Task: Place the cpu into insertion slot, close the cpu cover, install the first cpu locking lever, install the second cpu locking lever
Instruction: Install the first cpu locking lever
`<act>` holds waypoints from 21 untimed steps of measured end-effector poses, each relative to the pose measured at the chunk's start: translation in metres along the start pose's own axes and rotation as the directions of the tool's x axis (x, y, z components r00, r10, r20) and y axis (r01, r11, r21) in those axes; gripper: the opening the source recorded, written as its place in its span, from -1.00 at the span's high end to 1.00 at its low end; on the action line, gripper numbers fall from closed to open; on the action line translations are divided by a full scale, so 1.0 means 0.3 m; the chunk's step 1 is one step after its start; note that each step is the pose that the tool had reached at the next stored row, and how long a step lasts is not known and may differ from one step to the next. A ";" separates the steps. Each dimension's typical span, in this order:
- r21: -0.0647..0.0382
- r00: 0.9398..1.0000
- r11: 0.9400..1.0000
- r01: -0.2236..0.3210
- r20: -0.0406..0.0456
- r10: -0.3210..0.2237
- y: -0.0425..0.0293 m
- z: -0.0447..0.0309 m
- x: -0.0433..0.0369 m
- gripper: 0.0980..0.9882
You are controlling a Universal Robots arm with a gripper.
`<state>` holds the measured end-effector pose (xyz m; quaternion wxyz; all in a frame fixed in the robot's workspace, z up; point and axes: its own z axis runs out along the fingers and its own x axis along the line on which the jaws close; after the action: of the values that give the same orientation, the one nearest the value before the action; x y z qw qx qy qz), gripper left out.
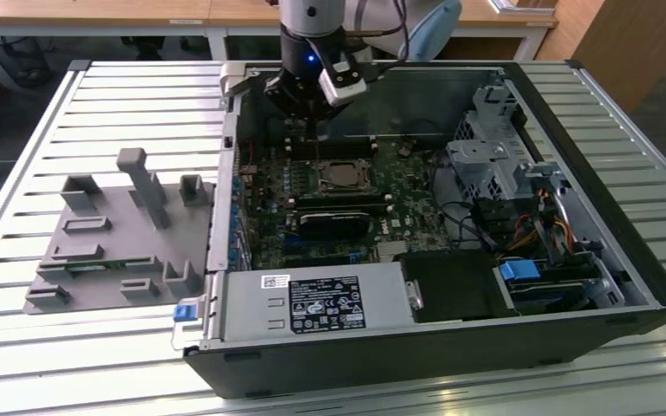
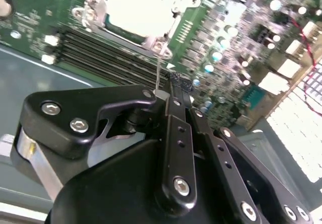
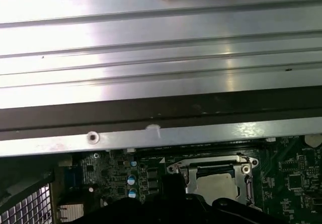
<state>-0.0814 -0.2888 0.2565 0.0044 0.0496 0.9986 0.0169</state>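
Risk of skidding off thin locking lever [image 2: 159, 65] with gripper [image 2: 173, 83] shut, seemingly empty; could gouge motherboard [image 2: 30, 27] by cpu cover [image 3: 211, 159].

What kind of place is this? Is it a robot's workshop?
Probably a robot lab or workshop: a robot arm reaches into an open computer case on a slatted metal table, with wooden desks behind.

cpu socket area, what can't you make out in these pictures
cpu: second wrist view, top washed out by glare, cut off by the picture's edge.
thin metal rod: second wrist view, its end hidden behind the gripper.
cpu cover: first wrist view, one side hidden by the gripper's dark body.
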 end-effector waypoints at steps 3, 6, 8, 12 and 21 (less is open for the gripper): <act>0.000 1.000 1.000 0.001 0.000 -0.001 0.004 0.001 -0.036 0.98; 0.000 1.000 1.000 0.003 0.000 -0.003 0.007 0.003 -0.073 0.98; 0.000 1.000 1.000 0.004 0.000 -0.004 0.009 0.005 -0.091 0.98; -0.002 1.000 1.000 0.004 -0.001 -0.004 0.009 0.006 -0.093 0.98; -0.019 1.000 0.999 0.031 0.003 -0.031 0.008 0.029 -0.094 0.98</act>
<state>-0.0531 -0.2888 0.2481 0.0065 0.0342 0.9990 0.0265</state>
